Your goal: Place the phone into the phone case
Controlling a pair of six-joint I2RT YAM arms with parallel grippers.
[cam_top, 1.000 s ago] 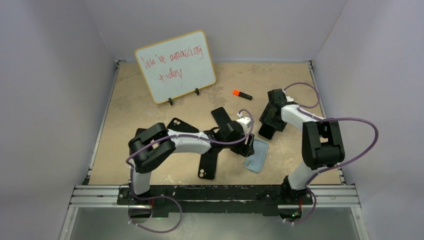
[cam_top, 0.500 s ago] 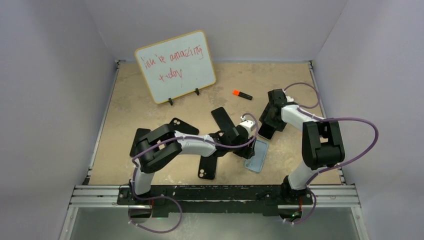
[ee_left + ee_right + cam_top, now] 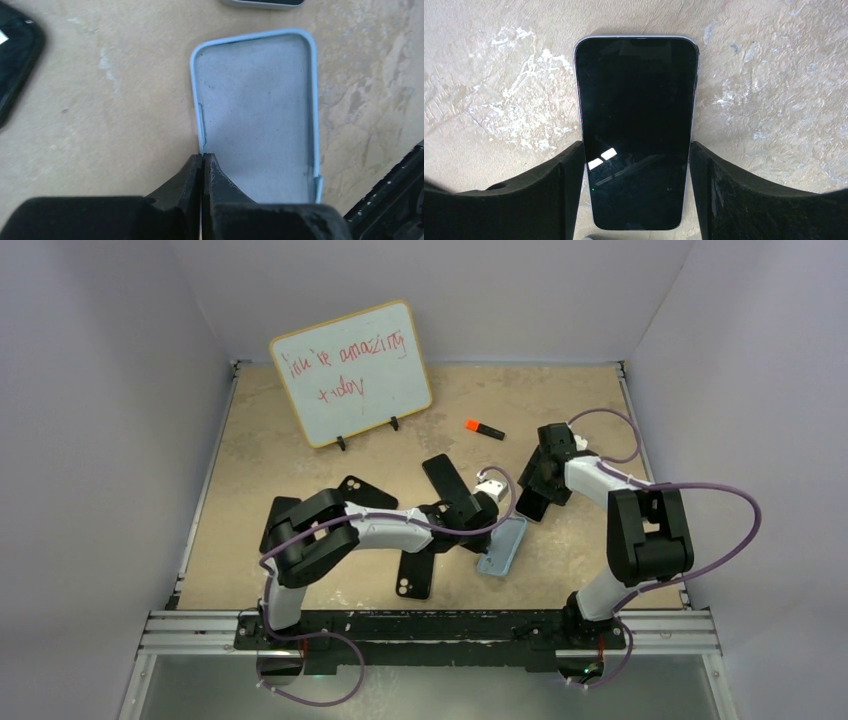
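Note:
The light blue phone case (image 3: 500, 546) (image 3: 260, 100) lies open side up on the table, right of centre. My left gripper (image 3: 486, 531) (image 3: 202, 156) is shut on the thin left wall of the case, near its near corner. The phone (image 3: 531, 504) (image 3: 636, 125) lies screen up, just right of and beyond the case. My right gripper (image 3: 541, 483) (image 3: 637, 146) straddles its middle. Its fingers (image 3: 574, 165) press on both long sides of the phone.
A whiteboard (image 3: 350, 372) stands at the back left, with an orange marker (image 3: 484, 428) behind the phone. Several black phones or cases (image 3: 415, 575) (image 3: 448, 480) (image 3: 360, 488) lie under and around the left arm. The metal front rail (image 3: 430, 625) borders the near edge.
My left gripper has closed on the case's wall. The case has slid a little left and turned. My right arm has barely moved.

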